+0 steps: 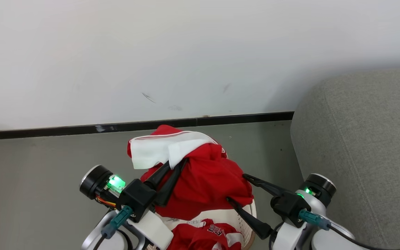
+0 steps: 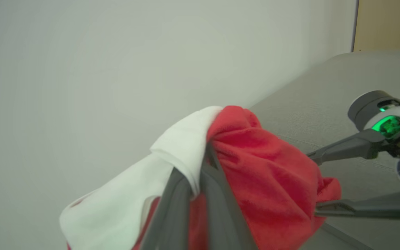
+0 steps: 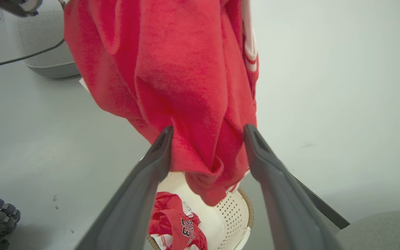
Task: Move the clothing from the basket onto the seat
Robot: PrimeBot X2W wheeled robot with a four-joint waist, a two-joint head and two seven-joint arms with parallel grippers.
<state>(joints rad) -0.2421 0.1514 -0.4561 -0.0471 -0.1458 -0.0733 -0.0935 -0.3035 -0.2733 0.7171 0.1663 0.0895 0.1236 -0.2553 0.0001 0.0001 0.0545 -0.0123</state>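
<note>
My left gripper (image 1: 174, 166) is shut on a fold of a red garment (image 1: 207, 180) with white trim and holds it up in the air above the basket (image 1: 248, 222). In the left wrist view the gripper (image 2: 200, 173) pinches the cloth (image 2: 262, 166) where white meets red. My right gripper (image 1: 237, 188) stands open, its fingers on either side of the garment's hanging lower part (image 3: 186, 86), seen between the fingertips (image 3: 167, 135). A second red piece, a jersey (image 3: 175, 222) with black lettering, lies in the cream perforated basket (image 3: 234, 211). The grey seat (image 1: 359, 156) stands to the right.
A white wall with a dark skirting board (image 1: 134, 125) runs close behind the basket. The grey floor (image 1: 30, 180) lies open to the left. Another grey upholstered piece (image 3: 43, 52) and a black cable (image 3: 19, 59) show at the upper left of the right wrist view.
</note>
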